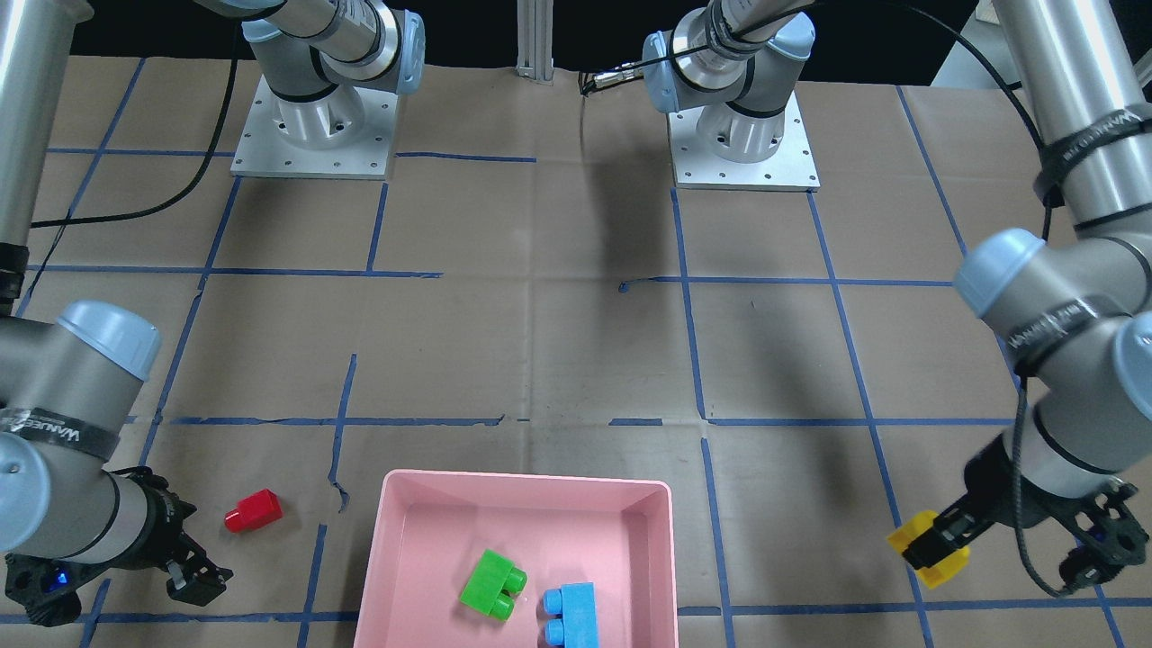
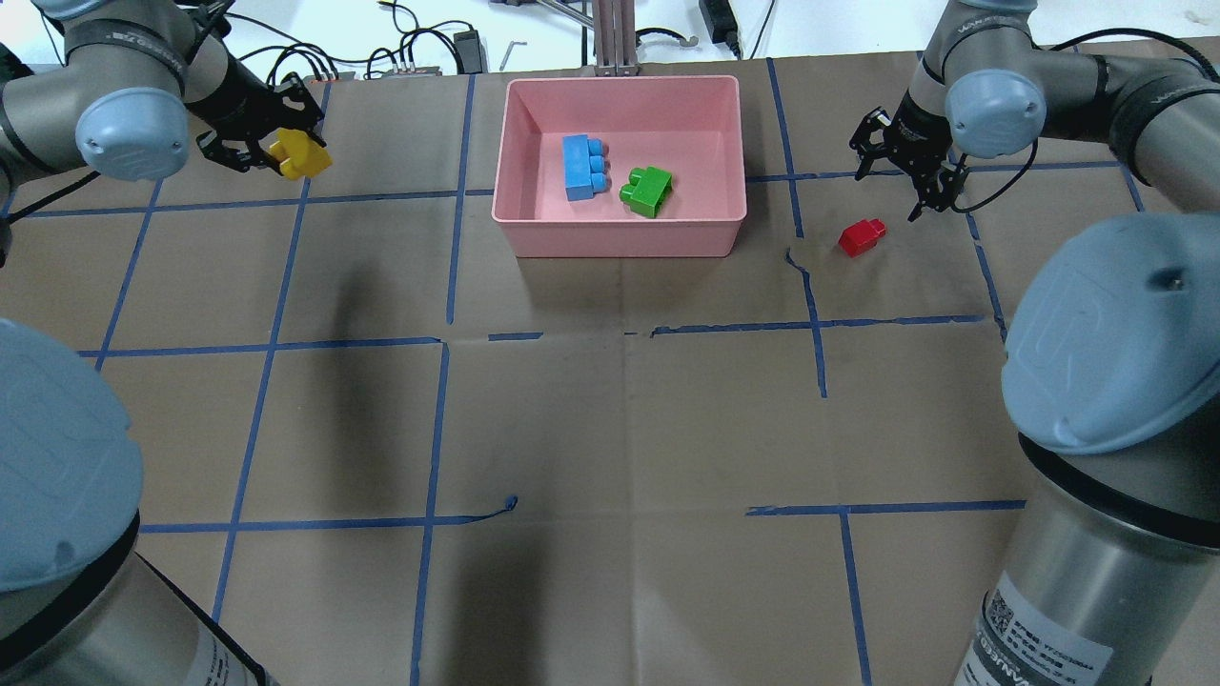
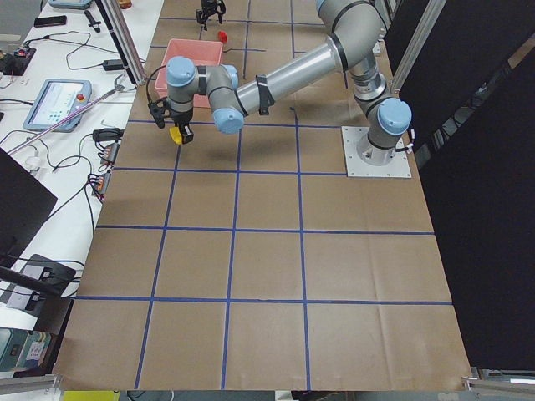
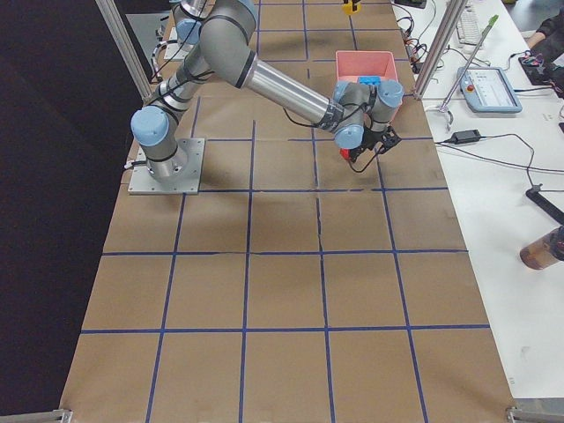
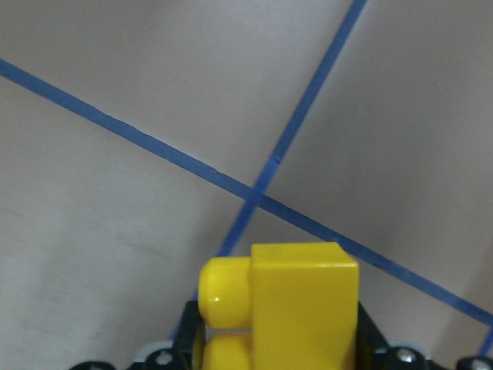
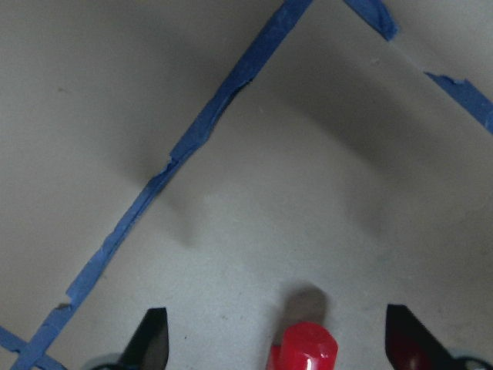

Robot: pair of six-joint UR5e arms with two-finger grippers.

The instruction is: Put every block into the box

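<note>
My left gripper [image 2: 286, 157] is shut on the yellow brick [image 2: 301, 155] and holds it above the table, left of the pink box [image 2: 620, 238]. The brick fills the bottom of the left wrist view [image 5: 293, 304] and also shows in the front view [image 1: 927, 547]. The green brick [image 2: 647, 191] and the blue brick [image 2: 581, 166] lie inside the box. The red brick [image 2: 862, 236] lies on the table right of the box. My right gripper [image 2: 929, 195] is open just beyond it. In the right wrist view the red brick [image 6: 304, 351] sits between the spread fingers [image 6: 150, 339].
Brown paper with a blue tape grid covers the table [image 2: 610, 410]. The two arm bases [image 1: 313, 126] [image 1: 742, 135] stand on the robot's side. Cables and devices lie past the table's far edge [image 2: 419, 48].
</note>
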